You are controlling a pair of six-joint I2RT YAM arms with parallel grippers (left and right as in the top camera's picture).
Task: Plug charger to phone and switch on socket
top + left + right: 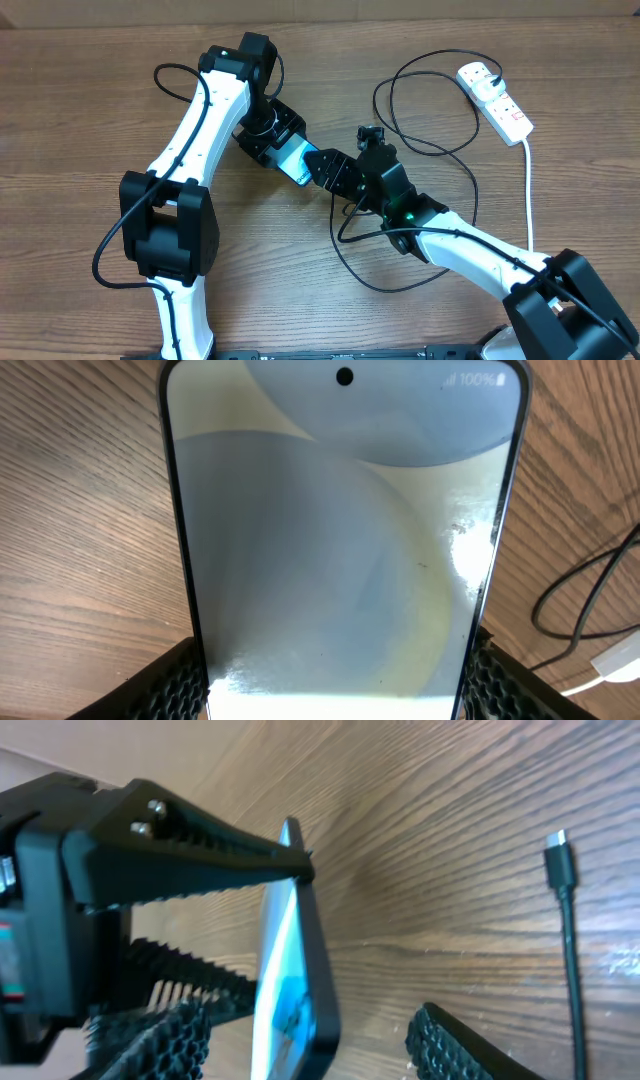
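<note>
Left gripper (335,685) was clamped on the phone (340,540) across its long edges, screen facing the wrist cam. Right gripper (307,1025) stood open, astride the phone's other end. One finger sat close to the screen side, the other well clear of the back, so there was slack on that side only. The phone showed edge-on in the right wrist view, boxed in between both arms mid-table (80,100); tight there.

Charger (567,950) lay loose on the wood beside the right gripper, connector tip (557,855) apart from the phone. Its cable looped wide around the right arm and up to the socket (495,98) at the far right, plug in. White cord (528,190) ran from the socket toward the near edge. Open wood lay left of the left arm.

Readable: "100%" at the screen's top corner. Red marks on the socket, too small to read.
</note>
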